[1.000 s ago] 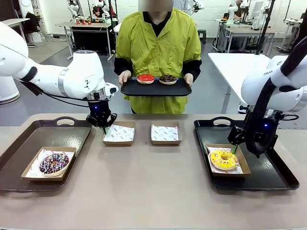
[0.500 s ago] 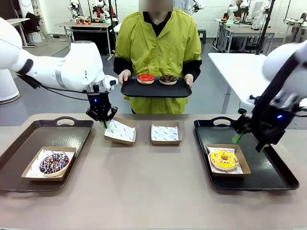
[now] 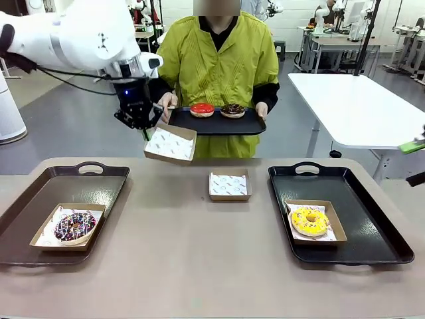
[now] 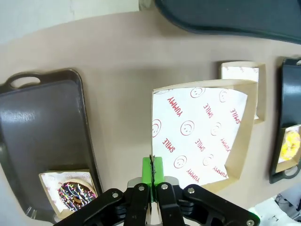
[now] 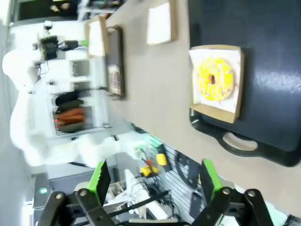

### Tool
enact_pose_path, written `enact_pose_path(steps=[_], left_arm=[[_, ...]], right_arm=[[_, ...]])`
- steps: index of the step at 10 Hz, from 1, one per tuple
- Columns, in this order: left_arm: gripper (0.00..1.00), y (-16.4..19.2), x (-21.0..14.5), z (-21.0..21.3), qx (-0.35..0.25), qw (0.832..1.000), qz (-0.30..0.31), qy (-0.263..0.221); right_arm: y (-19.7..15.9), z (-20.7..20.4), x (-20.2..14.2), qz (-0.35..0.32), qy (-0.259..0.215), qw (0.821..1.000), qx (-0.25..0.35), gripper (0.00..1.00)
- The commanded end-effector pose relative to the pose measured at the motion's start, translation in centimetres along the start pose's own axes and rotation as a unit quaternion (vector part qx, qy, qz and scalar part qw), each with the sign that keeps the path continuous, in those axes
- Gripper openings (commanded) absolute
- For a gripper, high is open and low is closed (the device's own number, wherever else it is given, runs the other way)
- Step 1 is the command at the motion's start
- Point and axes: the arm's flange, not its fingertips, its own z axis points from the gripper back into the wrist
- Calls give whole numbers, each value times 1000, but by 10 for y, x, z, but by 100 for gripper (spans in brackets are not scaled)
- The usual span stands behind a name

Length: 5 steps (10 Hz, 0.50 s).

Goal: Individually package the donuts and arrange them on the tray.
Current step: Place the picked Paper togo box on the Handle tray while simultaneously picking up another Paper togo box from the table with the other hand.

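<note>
- Your left pincer [image 3: 144,131] is pressing its pads shut on the rim of the held box [image 3: 170,144], a paper-lined carton. It is hanging tilted in the air above the table [image 3: 199,272].
- In the left wrist view, the green pads [image 4: 152,169] are meeting over the near edge of the held box, and its printed liner is spreading away from them.
- The person is holding a black serving tray [image 3: 216,125] just beyond the held box. The red donut [image 3: 202,109] and the chocolate donut [image 3: 232,109] are sitting on it side by side, close to your left pincer but apart from it.
- Your right pincer [image 5: 155,181] is standing wide open and gripping nothing.
- The yellow donut [image 3: 309,221] is lying in the right-hand box [image 3: 335,229] on the right tray [image 3: 378,232], well apart from your right pincer.
- The purple donut [image 3: 74,226] is resting in the left-hand box [image 3: 98,214] on the left tray [image 3: 40,189], well below your left pincer.
- A spare box [image 3: 228,185] with a liner is lying on the table between the two trays.
</note>
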Motion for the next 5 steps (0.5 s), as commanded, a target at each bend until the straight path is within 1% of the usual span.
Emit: enact_pose_path(steps=[1,3,4,5], left_arm=[[0,-9,9,12,7,1000,20,-10],[0,-10,13,17,11,999,28,-13],[0,-6,6,18,-4,1000,6,-13],[0,-6,6,18,-4,1000,6,-13]], right_arm=[[-32,11,8,20,-10,997,77,100],[-57,19,6,16,-47,993,108,100],[-65,20,6,8,-59,992,112,100],[-71,19,7,4,-68,991,112,100]])
